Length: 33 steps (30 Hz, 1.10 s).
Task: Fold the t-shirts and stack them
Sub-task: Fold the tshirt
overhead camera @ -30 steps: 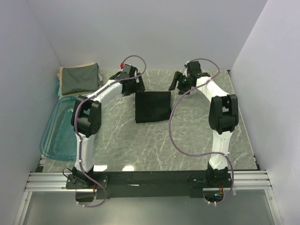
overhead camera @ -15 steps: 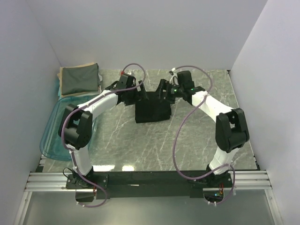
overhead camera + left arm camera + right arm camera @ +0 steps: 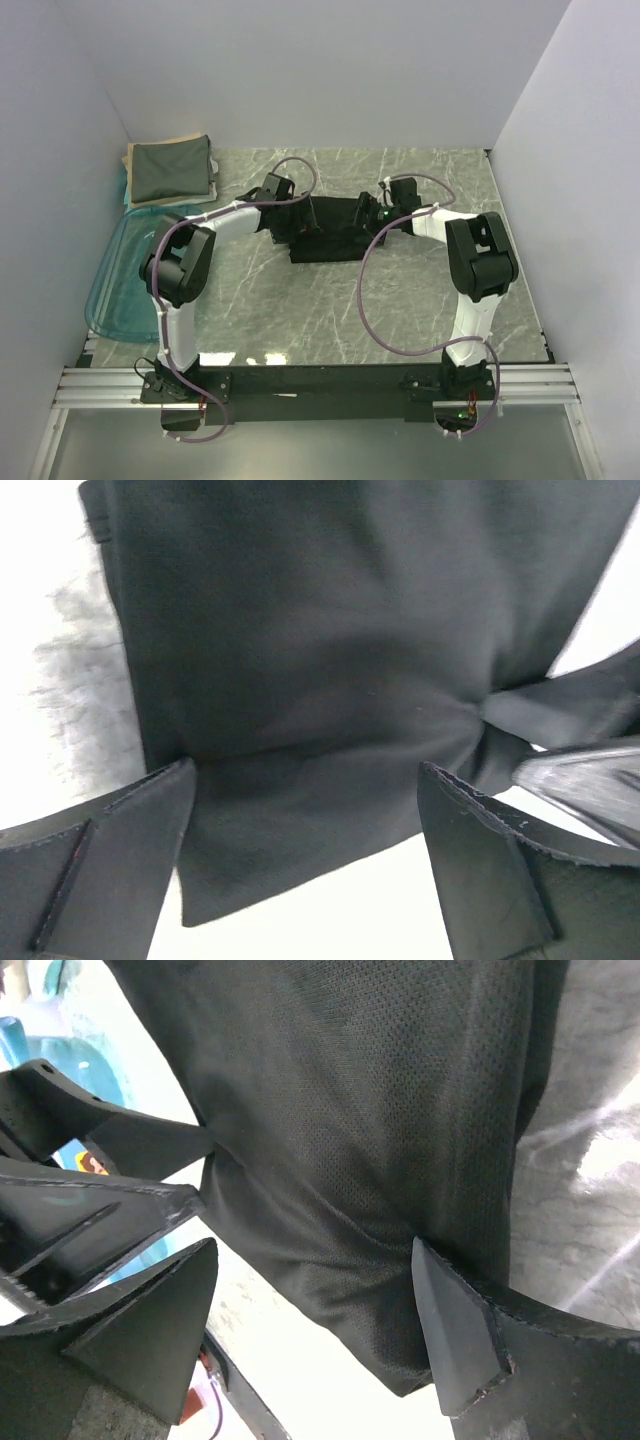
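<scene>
Though bunched at its middle, the black t-shirt [image 3: 325,246] runs lengthwise left-right.

One t-shirt [image 3: 328,243] lies centred on the table [image 3: 400,300], folded t-shirts [image 3: 168,172] back-left.

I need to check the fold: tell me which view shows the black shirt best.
Top external: the black shirt shows as a folded rectangle on the table, only its left and right ends partly covered. Both wrist views show only a close-up part, cropped by the frame.

One black t-shirt [image 3: 326,247], two folded shirts [image 3: 168,170], one blue tub [image 3: 122,285]
</scene>
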Available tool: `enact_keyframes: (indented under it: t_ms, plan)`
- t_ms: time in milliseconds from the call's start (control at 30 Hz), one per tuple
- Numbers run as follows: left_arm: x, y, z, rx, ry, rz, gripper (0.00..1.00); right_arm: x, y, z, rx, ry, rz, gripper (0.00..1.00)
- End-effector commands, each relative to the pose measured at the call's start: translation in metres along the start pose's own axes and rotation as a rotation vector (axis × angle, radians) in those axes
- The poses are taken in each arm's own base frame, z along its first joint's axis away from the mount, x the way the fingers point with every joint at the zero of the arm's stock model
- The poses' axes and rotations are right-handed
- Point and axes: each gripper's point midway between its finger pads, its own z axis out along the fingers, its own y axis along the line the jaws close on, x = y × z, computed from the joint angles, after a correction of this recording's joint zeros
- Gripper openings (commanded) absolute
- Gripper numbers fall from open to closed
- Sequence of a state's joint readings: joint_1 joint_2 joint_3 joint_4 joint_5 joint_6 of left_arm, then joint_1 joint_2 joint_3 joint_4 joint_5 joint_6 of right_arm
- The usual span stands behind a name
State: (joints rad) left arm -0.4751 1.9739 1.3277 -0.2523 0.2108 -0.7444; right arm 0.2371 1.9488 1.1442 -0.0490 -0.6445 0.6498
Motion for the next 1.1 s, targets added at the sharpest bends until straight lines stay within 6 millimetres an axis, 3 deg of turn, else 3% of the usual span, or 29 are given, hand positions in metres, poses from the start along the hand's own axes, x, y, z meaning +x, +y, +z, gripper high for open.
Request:
enact_keyframes:
  t_ms: [0, 133, 300, 367, 467, 633, 700, 833, 967, 1067]
  plan:
    - [0.012, 0.008, 0.004, -0.013, 0.037, 0.023, 0.99, 0.017, -0.038, 0.008, 0.098, 0.02, 0.02, 0.86]
    - [0.011, 0.006, 0.002, -0.009, 0.035, 0.024, 0.99, 0.006, -0.035, 0.005, 0.097, -0.001, 0.002, 0.86]
    - [-0.006, -0.013, -0.024, 0.029, -0.031, 0.041, 0.99, -0.03, 0.012, -0.031, 0.083, -0.115, -0.13, 0.86]
    - [-0.013, -0.017, -0.033, 0.035, -0.066, 0.041, 0.99, -0.035, 0.032, -0.049, 0.065, -0.158, -0.179, 0.86]
    - [-0.015, -0.023, -0.051, 0.059, -0.105, 0.036, 0.99, -0.026, 0.052, -0.058, -0.008, -0.177, -0.208, 0.87]
    - [-0.005, -0.026, -0.055, 0.109, -0.098, 0.018, 0.99, 0.011, 0.045, -0.039, -0.09, -0.069, -0.155, 0.87]
    - [0.003, -0.028, -0.046, 0.133, -0.064, 0.004, 0.99, 0.021, 0.027, -0.024, -0.066, -0.021, -0.093, 0.87]
    - [0.02, -0.02, -0.029, 0.123, -0.012, -0.011, 0.99, 0.028, 0.005, -0.009, -0.041, -0.009, -0.057, 0.87]
    - [0.032, -0.005, -0.02, 0.084, 0.021, -0.024, 0.99, 0.034, -0.027, -0.005, 0.07, -0.007, -0.02, 0.87]
    - [0.035, 0.002, -0.019, 0.057, 0.023, -0.022, 0.99, 0.032, -0.036, -0.006, 0.102, -0.021, -0.009, 0.87]
